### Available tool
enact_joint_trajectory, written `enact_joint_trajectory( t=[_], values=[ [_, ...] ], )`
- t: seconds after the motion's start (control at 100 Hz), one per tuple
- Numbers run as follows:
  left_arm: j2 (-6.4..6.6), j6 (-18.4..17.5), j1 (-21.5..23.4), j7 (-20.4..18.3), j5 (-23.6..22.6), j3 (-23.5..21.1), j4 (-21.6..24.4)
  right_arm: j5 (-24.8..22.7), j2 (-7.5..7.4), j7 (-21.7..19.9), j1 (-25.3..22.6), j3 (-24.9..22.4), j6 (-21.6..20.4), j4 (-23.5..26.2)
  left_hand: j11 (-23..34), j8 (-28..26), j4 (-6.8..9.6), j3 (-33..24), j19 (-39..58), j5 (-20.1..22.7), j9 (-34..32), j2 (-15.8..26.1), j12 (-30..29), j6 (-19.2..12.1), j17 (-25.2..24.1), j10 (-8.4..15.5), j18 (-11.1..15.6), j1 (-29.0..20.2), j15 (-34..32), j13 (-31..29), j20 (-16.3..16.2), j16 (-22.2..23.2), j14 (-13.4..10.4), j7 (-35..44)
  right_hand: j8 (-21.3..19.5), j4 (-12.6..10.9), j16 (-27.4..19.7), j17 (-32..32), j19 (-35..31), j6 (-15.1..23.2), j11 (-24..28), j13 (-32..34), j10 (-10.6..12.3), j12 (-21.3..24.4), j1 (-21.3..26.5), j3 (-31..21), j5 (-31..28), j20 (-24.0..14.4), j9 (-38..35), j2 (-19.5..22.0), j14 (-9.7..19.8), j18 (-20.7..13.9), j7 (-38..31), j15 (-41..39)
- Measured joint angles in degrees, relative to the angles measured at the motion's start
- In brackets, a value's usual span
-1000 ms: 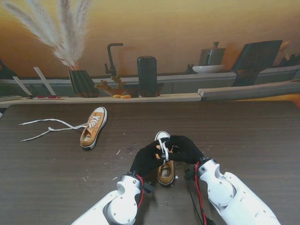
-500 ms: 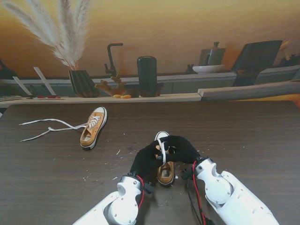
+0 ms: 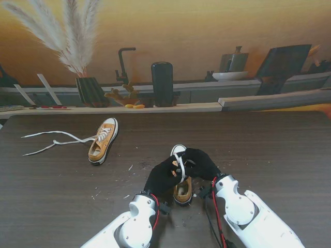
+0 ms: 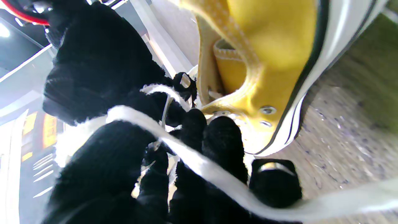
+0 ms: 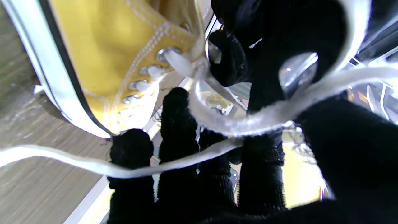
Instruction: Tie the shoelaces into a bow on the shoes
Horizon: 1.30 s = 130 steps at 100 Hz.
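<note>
Both the left robot hand (image 3: 164, 175) and right robot hand (image 3: 200, 163) close on the white lace (image 3: 181, 166) over the near yellow shoe (image 3: 182, 190); the other shoe (image 3: 103, 140) lies far left on the tabletop (image 3: 269, 150)

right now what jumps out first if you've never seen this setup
Two black-gloved hands, left hand and right hand, meet over a yellow sneaker near me at table centre, white lace pulled between them. A second sneaker lies farther off to the left, its laces trailing loose across the table.
</note>
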<state>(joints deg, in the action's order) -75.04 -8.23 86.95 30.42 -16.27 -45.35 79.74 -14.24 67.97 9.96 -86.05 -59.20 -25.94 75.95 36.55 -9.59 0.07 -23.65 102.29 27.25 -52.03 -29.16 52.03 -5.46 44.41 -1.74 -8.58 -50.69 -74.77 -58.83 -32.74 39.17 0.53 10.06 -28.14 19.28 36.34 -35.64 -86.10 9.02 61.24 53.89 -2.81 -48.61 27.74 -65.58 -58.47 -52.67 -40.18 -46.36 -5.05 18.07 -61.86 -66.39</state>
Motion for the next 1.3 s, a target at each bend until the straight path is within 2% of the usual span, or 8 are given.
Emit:
enact_joint_trajectory(
  t=[0.19, 0.32, 0.39, 0.53, 0.59, 0.85, 0.93, 1.3],
  values=[
    [0.35, -0.5, 0.9, -1.6, 0.8, -0.9, 1.1, 0.7, -0.04, -0.5, -1.0, -0.9, 0.8, 1.3, -1.2, 0.0, 0.0, 0.0, -8.0, 0.8, 3.5, 0.2, -0.8, 0.0, -9.5, 0.0, -3.5, 0.2, 6.5, 6.6, -4.1, 0.9, 3.6, 1.6, -6.1, -1.2, 0.0, 1.8, 0.0, -2.1, 0.0, -1.4, 0.0, 1.3, 0.0, -2.4, 1.3, -0.1, 2.1, 1.6, 0.0, 0.0, -0.6, 0.0],
    [0.44, -1.6, 1.7, -1.8, 2.8, -1.5, 1.6, 0.0, 0.0, 0.2, -1.7, -1.8, 1.2, 2.0, -1.2, -0.8, 0.07, 1.6, -11.2, 2.0, 3.5, 6.8, -1.8, 0.0, -11.9, -0.9, -5.9, 1.3, 8.3, 7.0, -7.3, 1.5, 5.6, 4.4, -8.3, -1.8, 0.0, 2.3, 0.0, -4.3, 0.0, -1.4, 0.0, 2.0, 0.0, -4.1, 2.9, -0.1, 3.0, 2.3, 0.0, 0.0, -1.4, 0.0],
    [0.44, -1.7, 2.1, -2.4, 5.3, -1.9, 2.0, -1.4, 0.03, 1.7, -1.9, -2.1, 1.2, 2.1, -1.3, -0.8, 1.35, 4.4, -11.8, 2.0, 4.1, 10.3, -3.1, 0.0, -12.1, -1.7, -6.7, 1.3, 8.4, 7.6, -8.5, 1.7, 6.6, 4.7, -8.4, -2.4, 0.0, 2.3, 0.0, -4.7, -0.1, -1.4, 0.0, 2.7, 0.0, -4.8, 3.1, -0.1, 3.0, 2.1, 0.0, 0.0, -1.4, 0.0],
    [0.38, -1.6, 2.4, -2.8, 6.2, -2.2, 2.2, -2.3, -0.07, 1.5, -2.5, -3.1, 1.1, 2.7, -1.3, -0.9, 1.62, 5.5, -12.0, 2.1, 4.1, 12.2, -2.9, 0.0, -12.2, -2.2, -6.8, -2.1, 8.4, 7.6, -9.1, 1.8, 7.1, 4.8, -8.4, -2.4, 0.0, 2.3, 0.0, -4.7, -0.1, -1.4, 0.0, 3.3, 0.0, -5.4, 3.1, -0.1, 3.0, 1.3, 0.0, 0.0, -1.4, 0.0],
    [0.31, -1.6, 2.3, -2.8, 6.9, -2.2, 2.2, -2.3, -0.28, 0.2, -2.7, -3.4, 0.8, 3.1, -2.0, -1.5, 1.62, 6.3, -12.5, 2.7, 4.0, 12.2, -1.8, 0.0, -12.9, -2.2, -6.8, -3.3, 8.4, 7.6, -9.1, 1.8, 7.2, 5.9, -8.4, -4.0, 0.0, 2.3, 0.0, -4.7, -0.1, -1.4, 0.0, 3.3, 0.0, -5.4, 3.1, -0.1, 3.0, 1.3, 0.0, 0.0, -1.4, 0.0],
    [-0.08, -3.7, 1.9, -3.3, 10.3, -2.2, 1.8, -0.7, -1.44, -5.2, -2.7, -3.6, -0.1, 4.0, -5.6, -3.8, 1.69, 9.6, -13.2, 4.2, 3.7, 13.5, 1.4, -2.2, -13.7, -2.2, -6.9, -8.7, 8.4, 8.9, -9.9, 2.2, 7.3, 10.2, -8.4, -4.0, 0.0, 2.3, 0.0, -5.0, -0.1, -1.4, 0.0, 3.5, 0.0, -6.0, 3.1, -0.1, 3.0, 0.6, 0.0, 0.0, -2.1, 0.0],
    [-0.12, -4.6, 1.9, -3.5, 10.8, -2.2, 1.6, 1.9, -1.91, -8.1, -2.7, -3.7, 0.3, 4.6, -7.1, -4.7, 0.87, 10.5, -13.3, 5.6, 3.3, 12.7, 2.4, -2.2, -13.8, -2.2, -6.9, -9.9, 8.4, 9.6, -10.0, 2.2, 7.3, 11.8, -9.2, -4.0, 0.0, 2.3, 0.0, -6.9, -0.1, -1.4, 0.0, 4.0, 0.0, -6.0, 3.1, -0.1, 3.0, 0.6, -0.1, 0.0, -3.5, 0.1],
    [0.14, -6.4, 2.0, -5.5, 14.1, -2.6, 1.5, 2.6, -3.04, -10.6, -2.0, -3.1, 1.3, 5.0, -12.1, -7.6, 0.42, 13.9, -14.0, 8.4, 1.5, 11.1, 6.6, -2.0, -14.9, -2.2, -6.9, -14.0, 8.4, 9.8, -10.7, 2.5, 6.4, 16.6, -9.2, -4.0, 0.0, 2.3, 0.0, -6.2, -0.2, -1.4, 0.0, 4.1, 0.0, -6.0, 2.3, -0.1, 2.3, 0.6, -0.6, 0.0, -3.4, 0.6]
  ],
)
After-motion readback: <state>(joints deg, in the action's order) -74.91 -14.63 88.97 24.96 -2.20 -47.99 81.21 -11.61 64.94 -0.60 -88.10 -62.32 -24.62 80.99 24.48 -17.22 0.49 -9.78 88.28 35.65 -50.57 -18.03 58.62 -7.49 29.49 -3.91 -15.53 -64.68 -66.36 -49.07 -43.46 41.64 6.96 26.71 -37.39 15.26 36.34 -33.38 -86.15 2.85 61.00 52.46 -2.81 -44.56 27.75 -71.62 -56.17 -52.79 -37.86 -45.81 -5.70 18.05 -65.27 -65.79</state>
